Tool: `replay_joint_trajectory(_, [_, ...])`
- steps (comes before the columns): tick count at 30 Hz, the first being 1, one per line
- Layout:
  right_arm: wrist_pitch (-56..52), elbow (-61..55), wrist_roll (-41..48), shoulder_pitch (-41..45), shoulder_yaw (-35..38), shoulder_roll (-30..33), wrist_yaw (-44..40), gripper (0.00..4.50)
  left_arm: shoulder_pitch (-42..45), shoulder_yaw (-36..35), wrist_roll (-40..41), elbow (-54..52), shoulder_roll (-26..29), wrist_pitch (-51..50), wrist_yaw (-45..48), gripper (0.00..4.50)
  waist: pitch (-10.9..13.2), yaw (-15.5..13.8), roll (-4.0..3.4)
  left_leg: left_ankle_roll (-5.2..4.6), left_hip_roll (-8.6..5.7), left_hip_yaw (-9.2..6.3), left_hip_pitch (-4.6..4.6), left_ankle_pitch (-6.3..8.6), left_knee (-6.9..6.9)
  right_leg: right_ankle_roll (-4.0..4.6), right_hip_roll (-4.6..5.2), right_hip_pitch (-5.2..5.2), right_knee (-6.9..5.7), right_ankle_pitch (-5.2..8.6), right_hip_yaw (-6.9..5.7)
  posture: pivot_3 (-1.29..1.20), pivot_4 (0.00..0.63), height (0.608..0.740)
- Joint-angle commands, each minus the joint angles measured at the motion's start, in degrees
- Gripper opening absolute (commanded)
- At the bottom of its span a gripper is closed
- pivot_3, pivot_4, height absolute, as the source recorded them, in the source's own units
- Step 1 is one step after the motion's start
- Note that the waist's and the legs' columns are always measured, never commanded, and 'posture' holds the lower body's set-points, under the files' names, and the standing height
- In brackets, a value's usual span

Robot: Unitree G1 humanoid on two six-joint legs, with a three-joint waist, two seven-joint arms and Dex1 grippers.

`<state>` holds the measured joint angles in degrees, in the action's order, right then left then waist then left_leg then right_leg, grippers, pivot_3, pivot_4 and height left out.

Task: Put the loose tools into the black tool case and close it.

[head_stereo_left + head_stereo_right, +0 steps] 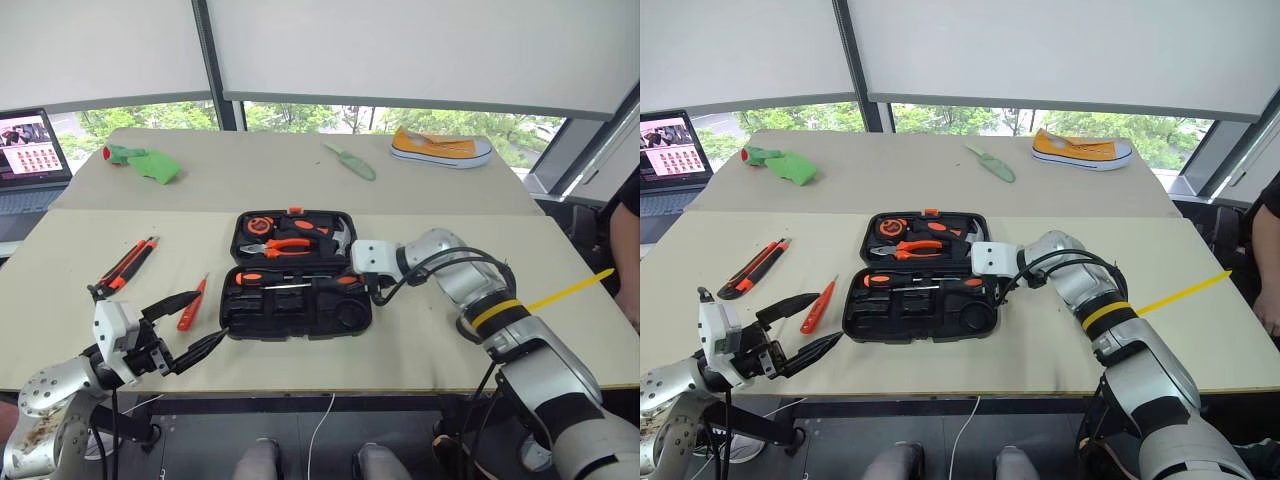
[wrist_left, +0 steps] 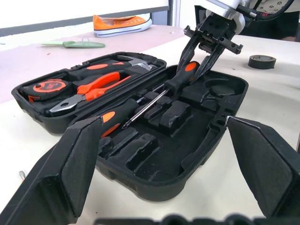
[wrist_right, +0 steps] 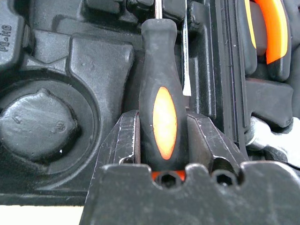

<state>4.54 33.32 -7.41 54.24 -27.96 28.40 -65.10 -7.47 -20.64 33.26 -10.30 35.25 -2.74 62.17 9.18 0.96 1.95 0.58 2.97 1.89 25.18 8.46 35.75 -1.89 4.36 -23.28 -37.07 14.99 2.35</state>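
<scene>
The black tool case (image 1: pixel 296 272) lies open and flat near the middle of the near table (image 1: pixel 430 340), its 2 halves side by side. The far half holds orange-handled pliers (image 1: pixel 280 245), a hammer (image 1: pixel 335 236) and a round orange-and-black item (image 1: pixel 259 226) at its left end. In the near half, 2 black-and-orange screwdrivers lie end to end along the back edge: 1 (image 1: pixel 262 279) toward the left, the other (image 2: pixel 180 77) at the right end.

The right gripper (image 2: pixel 202 63) reaches down into the near half from the right, its jaws clamped on the handle of that right-hand screwdriver; the right wrist view shows both fingers (image 3: pixel 123 140) pressed against the handle's sides, with a round recess (image 3: pixel 40 119) of the case just beside it. A bundle of black cables (image 1: pixel 440 262) loops over that forearm.

The left gripper (image 1: pixel 185 330) hovers off the table's near-left edge, jaws wide apart and empty, pointing toward the case.

Left of the case, a slim all-orange tester screwdriver (image 1: pixel 192 303) lies on the table, close to the left gripper's upper finger. Further left lies an orange-black utility knife (image 1: pixel 124 269). A small round black roll (image 2: pixel 261 61) sits on the table beyond the case's right end, behind the right gripper.

On the far table rest a green garden trowel (image 1: pixel 350 160), an orange shoe (image 1: pixel 441 148), crumpled green cloth (image 1: pixel 142 161) and, at the left edge, a laptop (image 1: pixel 30 160) with a lit screen. A yellow strip (image 1: pixel 570 290) sticks out from the right arm above the near table's right side.
</scene>
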Motion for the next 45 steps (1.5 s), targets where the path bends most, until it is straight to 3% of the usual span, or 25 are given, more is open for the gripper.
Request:
replay_joint_trajectory(1, [1.8,0.0,0.4,0.6,2.7,-0.2,-0.1,2.23,0.6,0.2,0.6,-0.1,0.8,-0.2,0.7,4.5,0.0,-0.1,0.0,0.0,0.0,0.0,0.0,0.0,0.0,0.0,0.0,0.0,0.0,0.0,0.0,0.0,0.15,0.74])
replay_joint_trajectory(4, [3.3,-0.4,4.6,1.2,5.5,-0.1,-5.2,3.2,1.1,0.3,0.2,0.8,0.9,0.2,0.9,4.5,0.0,-0.1,0.0,0.0,0.0,0.0,0.0,0.0,0.0,0.0,0.0,0.0,0.01,0.0,0.0,0.0,0.15,0.74])
replay_joint_trajectory(9, [0.7,0.1,11.8,2.7,9.5,1.0,-16.3,3.2,3.7,0.0,-0.8,4.1,2.2,1.3,1.8,4.5,0.0,-0.1,-0.02,0.0,0.0,0.0,0.01,0.0,-0.02,0.0,-0.02,0.0,0.0,0.0,0.0,0.0,0.15,0.74])
replay_joint_trajectory(13, [-1.2,5.5,13.8,3.3,13.2,-7.1,-8.5,2.21,4.9,0.2,-1.3,5.0,2.4,1.6,1.5,4.5,0.0,0.5,-0.03,0.0,0.04,0.0,-0.04,0.0,0.0,0.03,-0.04,0.01,-0.02,-0.02,0.0,0.0,0.15,0.74])
replay_joint_trajectory(19, [2.8,13.7,9.1,2.1,11.7,-12.6,-4.0,0.12,4.7,0.7,-1.9,4.2,2.0,1.3,0.8,4.5,0.0,0.9,-0.04,0.0,0.01,0.0,-0.01,0.0,-0.09,0.05,-0.02,-0.03,-0.05,-0.03,-0.02,0.0,0.15,0.74])
replay_joint_trajectory(31, [6.3,18.0,3.3,-0.4,8.5,-15.0,-2.1,0.05,3.4,-0.4,-2.3,3.9,1.9,1.8,-0.9,4.5,0.0,1.4,-0.06,0.04,0.03,0.0,-0.29,0.02,-0.09,0.04,-0.02,0.18,-0.07,-0.04,-0.01,0.0,0.15,0.74])
replay_joint_trajectory(36, [6.5,10.3,13.6,-3.0,17.9,-14.7,-1.5,0.05,1.3,-4.2,-0.3,5.9,2.2,0.2,-2.6,4.5,0.0,1.5,-0.05,0.04,0.06,0.0,-0.3,0.02,-0.12,0.08,-0.03,0.15,-0.08,-0.04,-0.01,0.0,0.15,0.74])
replay_joint_trajectory(39, [3.1,-0.6,20.2,-7.7,22.2,-10.9,-5.8,0.73,-2.7,-8.8,0.6,7.3,2.9,-1.5,-3.9,4.5,0.1,1.4,-0.07,0.04,0.03,0.01,-0.2,0.02,-0.19,0.06,0.02,0.06,-0.06,-0.04,0.0,0.0,0.15,0.74])
replay_joint_trajectory(45, [5.3,-19.1,28.1,-20.5,29.6,-4.3,-6.1,2.7,-11.0,-20.3,1.2,12.9,3.7,-9.4,-12.7,4.5,0.1,1.3,-0.05,0.06,0.02,0.01,-0.18,0.04,-0.49,0.05,0.04,0.0,0.04,-0.01,-0.03,0.0,0.15,0.74])
